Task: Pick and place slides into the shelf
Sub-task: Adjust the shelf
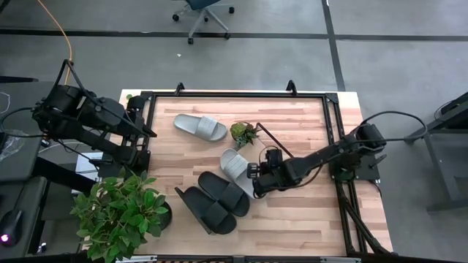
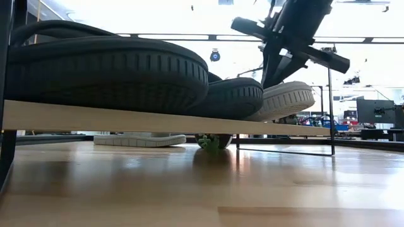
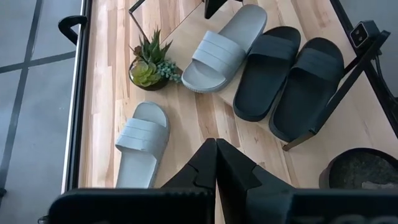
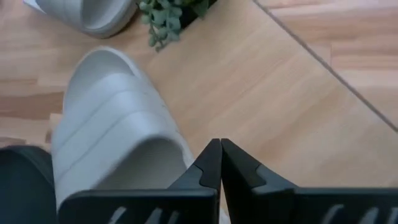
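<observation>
Low view alone shows black slides' (image 2: 107, 72) ridged soles.

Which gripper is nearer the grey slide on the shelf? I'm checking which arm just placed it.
Right. The right gripper is shut beside the grey slide on the shelf, at its heel end. The left gripper is parked, shut, at the table's left edge, far off.

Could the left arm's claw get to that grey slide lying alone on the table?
Probably yes. The grey slide lies alone on bare wood, off the shelf, with nothing over it. The left claw waits shut at the table's left edge, so it must open first.
</observation>
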`<state>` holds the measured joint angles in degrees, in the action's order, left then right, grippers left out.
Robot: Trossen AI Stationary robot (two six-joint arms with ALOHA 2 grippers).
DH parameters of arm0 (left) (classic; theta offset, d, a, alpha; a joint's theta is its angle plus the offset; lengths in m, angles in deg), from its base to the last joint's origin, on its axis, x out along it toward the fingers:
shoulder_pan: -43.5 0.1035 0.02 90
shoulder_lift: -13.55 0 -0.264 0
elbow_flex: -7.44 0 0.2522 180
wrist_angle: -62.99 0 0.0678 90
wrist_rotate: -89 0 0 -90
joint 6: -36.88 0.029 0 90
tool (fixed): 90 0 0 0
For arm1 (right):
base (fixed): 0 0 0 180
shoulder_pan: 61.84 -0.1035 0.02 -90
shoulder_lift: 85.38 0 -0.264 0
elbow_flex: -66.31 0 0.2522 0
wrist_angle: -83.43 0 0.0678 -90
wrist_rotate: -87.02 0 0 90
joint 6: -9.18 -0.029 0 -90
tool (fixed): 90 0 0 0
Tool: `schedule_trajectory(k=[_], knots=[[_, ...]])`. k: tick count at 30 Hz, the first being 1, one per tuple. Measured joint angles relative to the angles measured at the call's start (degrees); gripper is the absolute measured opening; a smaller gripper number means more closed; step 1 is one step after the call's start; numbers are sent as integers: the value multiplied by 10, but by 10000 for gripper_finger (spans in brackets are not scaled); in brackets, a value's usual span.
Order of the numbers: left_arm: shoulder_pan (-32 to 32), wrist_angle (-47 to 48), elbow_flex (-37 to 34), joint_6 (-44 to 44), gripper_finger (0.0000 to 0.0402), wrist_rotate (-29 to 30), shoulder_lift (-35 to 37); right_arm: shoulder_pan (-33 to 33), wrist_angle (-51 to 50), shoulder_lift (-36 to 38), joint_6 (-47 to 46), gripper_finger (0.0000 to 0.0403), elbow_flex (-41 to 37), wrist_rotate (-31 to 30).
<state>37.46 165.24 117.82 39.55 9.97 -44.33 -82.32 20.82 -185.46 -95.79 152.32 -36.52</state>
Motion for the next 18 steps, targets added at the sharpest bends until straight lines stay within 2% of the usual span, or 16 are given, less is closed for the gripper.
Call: schedule_trajectory(k=[10,18], knots=[[0,0,0,6,1,0,0,-53,-6,0,-83,0,0,-11],[0,0,0,16,1,2,0,-67,16,0,-92,0,0,-16]])
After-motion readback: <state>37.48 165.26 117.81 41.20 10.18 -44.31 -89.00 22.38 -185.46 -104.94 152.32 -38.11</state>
